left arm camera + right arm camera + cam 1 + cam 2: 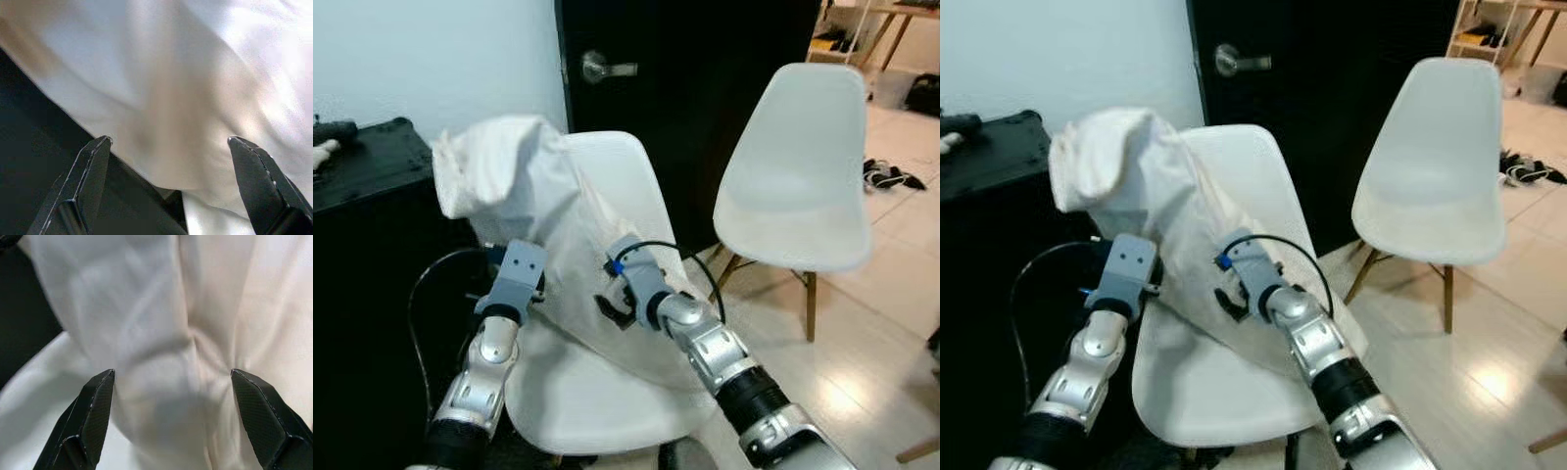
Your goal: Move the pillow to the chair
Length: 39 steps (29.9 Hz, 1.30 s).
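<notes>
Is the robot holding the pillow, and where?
Nothing is gripped. Both the left gripper and right gripper are open against the white pillow, which lies on the near chair.

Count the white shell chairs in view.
2. The near chair sits under the pillow by both grippers; the far chair stands to the robot's right by the dark door.

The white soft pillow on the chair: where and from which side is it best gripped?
Probably low at the two side edges of the white soft pillow, from the front. It leans against the white plastic chair; both grippers, left and right, face it with open fingers.
</notes>
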### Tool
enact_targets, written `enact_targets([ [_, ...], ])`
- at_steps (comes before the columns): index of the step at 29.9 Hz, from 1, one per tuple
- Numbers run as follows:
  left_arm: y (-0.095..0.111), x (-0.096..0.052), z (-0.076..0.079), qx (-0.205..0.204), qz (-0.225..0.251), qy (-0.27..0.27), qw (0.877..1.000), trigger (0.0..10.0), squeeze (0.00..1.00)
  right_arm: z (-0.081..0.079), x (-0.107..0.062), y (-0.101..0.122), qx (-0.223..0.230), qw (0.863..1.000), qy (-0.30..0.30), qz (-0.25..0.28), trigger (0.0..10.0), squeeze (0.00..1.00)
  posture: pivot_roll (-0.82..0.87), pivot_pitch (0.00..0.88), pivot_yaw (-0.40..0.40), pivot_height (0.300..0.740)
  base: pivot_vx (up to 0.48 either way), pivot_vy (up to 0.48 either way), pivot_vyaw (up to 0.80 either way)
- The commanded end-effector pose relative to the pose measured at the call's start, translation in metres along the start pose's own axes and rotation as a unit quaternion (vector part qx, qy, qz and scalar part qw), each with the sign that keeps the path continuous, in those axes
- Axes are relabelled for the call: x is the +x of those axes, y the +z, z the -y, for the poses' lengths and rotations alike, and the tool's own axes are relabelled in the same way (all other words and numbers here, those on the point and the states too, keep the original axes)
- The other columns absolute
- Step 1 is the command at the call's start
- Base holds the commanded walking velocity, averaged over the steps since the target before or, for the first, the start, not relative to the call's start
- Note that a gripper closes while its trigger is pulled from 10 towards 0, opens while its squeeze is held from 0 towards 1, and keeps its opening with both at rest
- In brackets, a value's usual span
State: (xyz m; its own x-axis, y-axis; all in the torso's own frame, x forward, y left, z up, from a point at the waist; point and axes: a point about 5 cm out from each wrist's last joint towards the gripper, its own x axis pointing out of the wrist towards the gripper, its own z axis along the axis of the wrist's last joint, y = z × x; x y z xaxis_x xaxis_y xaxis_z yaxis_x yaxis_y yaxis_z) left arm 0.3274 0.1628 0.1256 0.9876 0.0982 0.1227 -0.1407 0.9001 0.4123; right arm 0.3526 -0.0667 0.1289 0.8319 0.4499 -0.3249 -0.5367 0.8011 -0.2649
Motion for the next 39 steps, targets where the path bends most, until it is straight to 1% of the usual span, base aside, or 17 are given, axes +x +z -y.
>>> enact_targets([
  [1,0.001,-0.001,-0.001,0.006,0.007,-0.003,1.000,10.0,0.00,0.003,0.001,0.001,-0.006,1.000,-0.011,0.000,10.0,0.00,-0.19,0.053,0.020,0.560,0.000,0.000,0.00],
  [8,0.003,-0.001,-0.002,0.004,0.011,-0.001,1.000,10.0,0.00,0.000,0.003,-0.003,-0.002,1.000,-0.014,-0.007,10.0,0.00,-0.19,0.056,0.018,0.522,0.000,0.000,0.00],
  [12,0.003,-0.001,-0.003,0.004,0.012,0.000,1.000,10.0,0.00,-0.008,0.004,-0.004,0.009,1.000,0.019,-0.007,10.0,0.00,-0.19,0.057,0.016,0.522,0.000,0.000,0.00],
  [13,0.004,-0.001,-0.003,0.004,0.012,0.000,1.000,10.0,0.00,-0.013,0.004,-0.003,0.020,0.999,0.040,0.000,8.8,0.00,-0.19,0.055,0.015,0.522,0.000,0.000,0.00],
  [15,0.004,-0.001,-0.003,0.004,0.012,0.000,1.000,10.0,0.00,-0.017,0.004,-0.003,0.028,0.998,0.053,0.007,8.8,0.00,-0.19,0.055,0.015,0.522,0.000,0.000,0.00],
  [16,0.005,-0.001,-0.003,0.004,0.013,0.001,1.000,10.0,0.00,-0.018,0.004,-0.003,0.038,0.997,0.058,0.014,0.0,0.00,-0.19,0.055,0.015,0.522,0.000,0.000,0.00],
  [19,0.006,-0.001,-0.004,0.003,0.015,0.003,1.000,10.0,0.00,-0.015,0.005,-0.002,0.045,0.998,0.044,0.021,0.0,0.00,-0.18,0.053,0.010,0.522,0.000,0.000,0.00],
  [23,0.006,-0.001,-0.007,0.003,0.016,0.007,1.000,10.0,0.00,0.005,0.007,0.009,0.047,0.998,-0.017,0.049,0.0,0.00,-0.17,0.049,0.006,0.522,0.000,0.000,0.00],
  [24,0.006,-0.001,-0.007,0.003,0.016,0.007,1.000,10.0,0.00,0.005,0.007,0.009,0.047,0.998,-0.017,0.049,0.0,0.00,-0.17,0.049,0.006,0.522,0.000,0.000,0.00],
  [26,0.006,0.000,-0.006,0.003,0.016,0.008,1.000,10.0,0.00,0.015,0.006,0.015,0.045,0.996,-0.044,0.067,0.0,0.00,-0.17,0.044,0.005,0.522,0.000,0.000,0.00],
  [28,0.006,0.000,-0.005,0.003,0.015,0.006,1.000,10.0,0.00,0.034,0.003,0.025,0.031,0.991,-0.092,0.088,0.0,0.00,-0.17,0.039,0.008,0.522,0.000,0.000,0.00],
  [32,0.006,0.000,-0.005,0.002,0.015,0.006,1.000,10.0,0.00,0.039,0.001,0.028,0.026,0.990,-0.106,0.094,0.0,0.00,-0.17,0.039,0.008,0.522,0.000,0.000,0.00],
  [33,0.007,0.000,-0.003,0.001,0.015,0.004,1.000,10.0,0.00,0.057,-0.004,0.035,0.011,0.982,-0.150,0.113,0.0,0.00,-0.17,0.037,0.007,0.522,0.000,0.000,0.00],
  [35,0.007,0.000,-0.003,0.001,0.015,0.004,1.000,10.0,0.00,0.057,-0.004,0.035,0.011,0.982,-0.150,0.113,0.0,0.00,-0.17,0.037,0.007,0.522,0.000,0.000,0.00],
  [36,0.008,0.000,-0.002,-0.001,0.016,0.002,1.000,10.0,0.00,0.067,-0.008,0.040,0.005,0.976,-0.175,0.128,0.0,0.00,-0.17,0.037,0.007,0.522,0.000,0.000,0.00],
  [37,0.008,0.000,-0.002,-0.001,0.016,0.002,1.000,10.0,0.00,0.067,-0.008,0.040,0.005,0.976,-0.175,0.128,0.0,0.00,-0.17,0.037,0.007,0.522,0.000,0.000,0.00],
  [39,0.009,-0.001,0.000,-0.003,0.018,-0.001,1.000,10.0,0.00,0.086,-0.017,0.053,0.033,0.964,-0.214,0.157,0.0,0.00,-0.18,0.033,0.008,0.522,0.000,0.000,0.00],
])
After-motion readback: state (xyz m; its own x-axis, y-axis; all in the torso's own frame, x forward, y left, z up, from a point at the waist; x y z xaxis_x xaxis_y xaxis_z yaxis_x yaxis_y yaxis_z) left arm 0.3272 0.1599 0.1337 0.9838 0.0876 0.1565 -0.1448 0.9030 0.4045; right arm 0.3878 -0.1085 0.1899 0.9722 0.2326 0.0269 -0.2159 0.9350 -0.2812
